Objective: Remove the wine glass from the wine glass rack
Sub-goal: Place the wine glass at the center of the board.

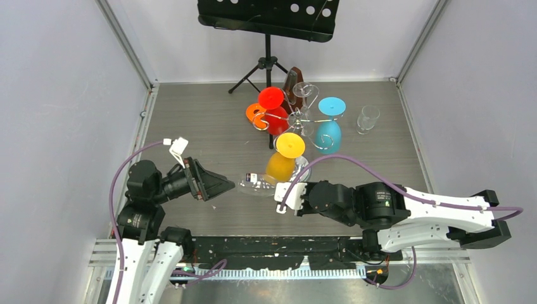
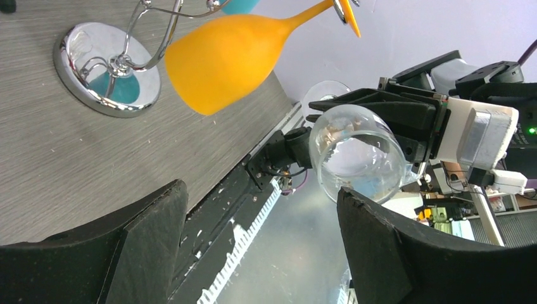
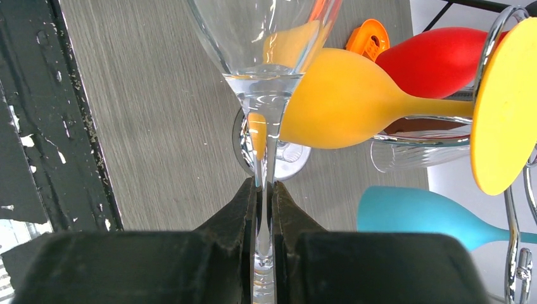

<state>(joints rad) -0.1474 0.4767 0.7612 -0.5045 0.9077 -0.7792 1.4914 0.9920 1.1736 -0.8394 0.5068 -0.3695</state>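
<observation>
The chrome wine glass rack (image 1: 299,118) stands mid-table. A red (image 1: 272,101), a yellow (image 1: 285,155), a blue (image 1: 329,123) and a clear glass (image 1: 306,92) hang on it. My right gripper (image 1: 278,191) is shut on the stem (image 3: 264,171) of a clear wine glass (image 1: 256,183), held sideways in front of the rack and off its arms. My left gripper (image 1: 218,185) is open just left of the glass's bowl (image 2: 358,155), which sits beyond the fingertips (image 2: 380,234). The rack's mirror base (image 2: 104,69) and the yellow glass (image 2: 228,60) show in the left wrist view.
A black tripod music stand (image 1: 267,38) stands at the back. An orange piece (image 1: 254,114) lies left of the rack. A clear tumbler (image 1: 367,118) stands at its right. The black front rail (image 1: 272,250) runs along the near edge. Grey walls close both sides.
</observation>
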